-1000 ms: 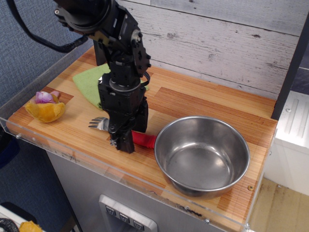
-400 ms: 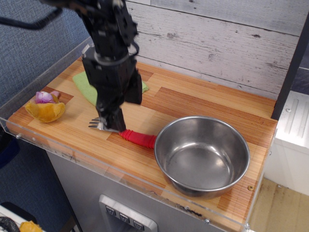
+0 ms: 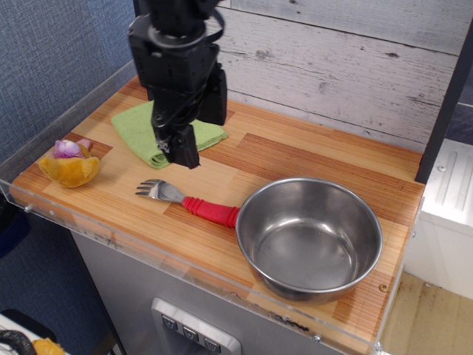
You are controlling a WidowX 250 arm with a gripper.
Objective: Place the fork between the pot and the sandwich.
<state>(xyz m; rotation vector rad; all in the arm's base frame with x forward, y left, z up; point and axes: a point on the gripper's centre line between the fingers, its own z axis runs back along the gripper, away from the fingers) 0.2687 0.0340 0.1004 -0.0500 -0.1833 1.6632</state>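
The fork (image 3: 194,203) lies flat on the wooden counter with its grey tines pointing left towards the sandwich (image 3: 69,166) and the end of its red handle touching the pot (image 3: 347,222). The sandwich sits at the counter's left edge. The shiny steel pot stands at the front right. My gripper (image 3: 177,151) hangs in the air straight above the fork, in front of the green cloth. It holds nothing, and its black fingers look open.
A folded green cloth (image 3: 133,126) lies at the back left, partly under the arm. A clear plastic rim (image 3: 111,240) runs round the counter's front and left edges. A plank wall stands behind.
The gripper was down at the fork a second ago. It has let go of it and risen straight up. The fork stays where it lay.
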